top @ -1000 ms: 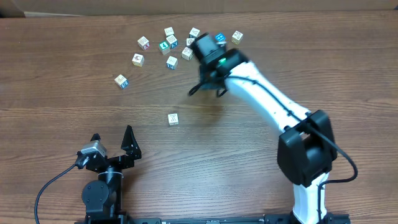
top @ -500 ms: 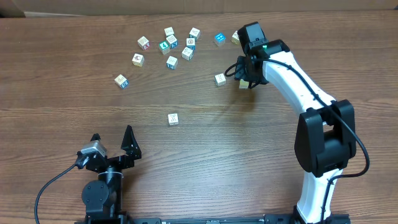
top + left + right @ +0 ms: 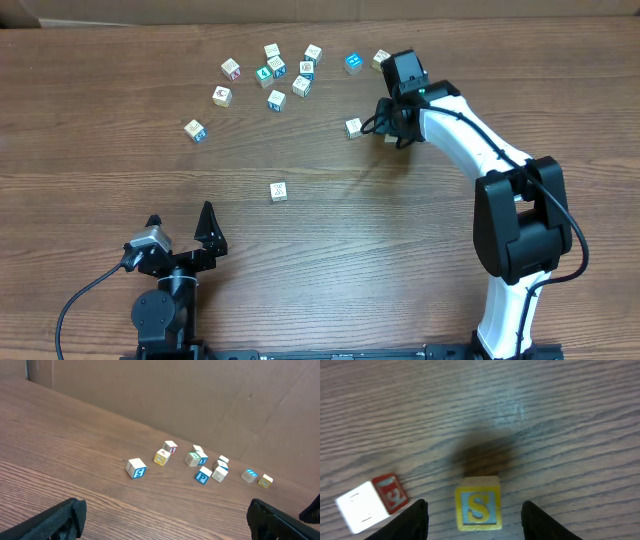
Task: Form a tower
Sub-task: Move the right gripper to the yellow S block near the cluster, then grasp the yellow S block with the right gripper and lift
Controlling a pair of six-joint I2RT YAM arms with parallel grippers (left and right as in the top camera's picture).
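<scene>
A: What is found at the left?

B: The left gripper (image 3: 180,213) is parked near the front of the table (image 3: 80,170). Its black fingers are spread wide and nothing is between them.

A: And the tower?

B: No stack can be made out in any view. A lone cube (image 3: 278,191), whitish on top, is seen at mid-table and is judged to be the tower's foot. It is shown only from above, so its height cannot be told.

A: What is scattered beyond it?

B: Along the far side loose cubes (image 3: 277,72) are strewn. They are made of pale wood, square-edged, with smooth printed faces in several colours. The table is dark brown and marked by a strong grain.

A: And at the right?

B: A cube with a red letter (image 3: 370,503) is seen near a yellow-framed S cube (image 3: 477,507), apart from it. The S cube is bracketed by the right gripper (image 3: 476,521). One finger is set on each side, and bare table is shown in both gaps, so nothing is gripped yet. The cube's flat sides are squared to the fingers.

A: By which relation is the coming move governed?

B: The lone cube is placed to the left of the right gripper and nearer the robot, well apart from it. The left gripper is somewhat nearer to it, but only the right is set over a cube. No long axis is offered by a cube. The tower's will be upright, so a level, centred set-down is likely to be needed.
</scene>
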